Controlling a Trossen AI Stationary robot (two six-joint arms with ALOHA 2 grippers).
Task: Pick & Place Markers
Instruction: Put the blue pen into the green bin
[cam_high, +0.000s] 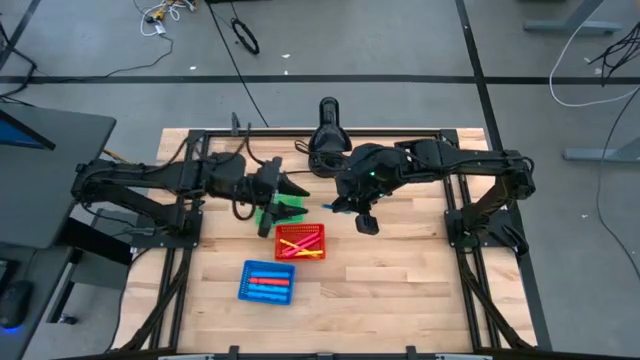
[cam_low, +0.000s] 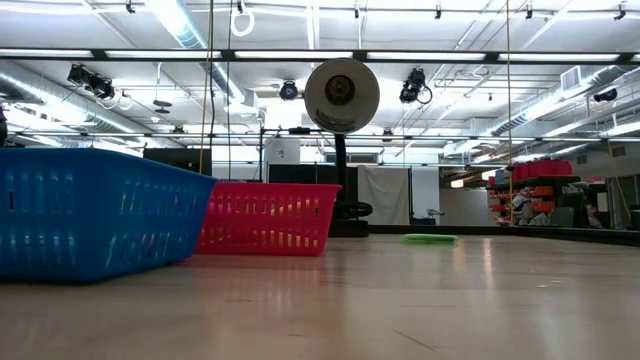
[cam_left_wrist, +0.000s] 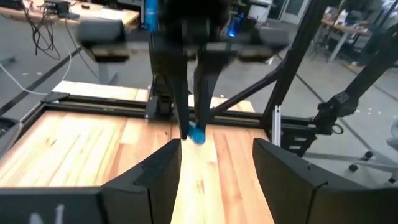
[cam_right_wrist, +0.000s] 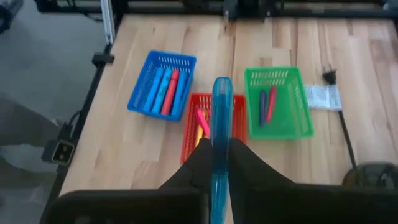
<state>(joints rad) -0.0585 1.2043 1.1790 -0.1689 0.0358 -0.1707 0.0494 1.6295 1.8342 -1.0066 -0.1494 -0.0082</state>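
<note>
While most of the markers already lie sorted into the blue basket (cam_right_wrist: 161, 84), the green basket (cam_right_wrist: 278, 102) and the red basket (cam_right_wrist: 211, 124), one blue marker (cam_right_wrist: 220, 143) is not yet placed: the right gripper (cam_right_wrist: 216, 163) pinches it in the air to the right of the red basket. Over the green basket, the left gripper (cam_high: 290, 188) hovers with fingers spread, empty.
</note>
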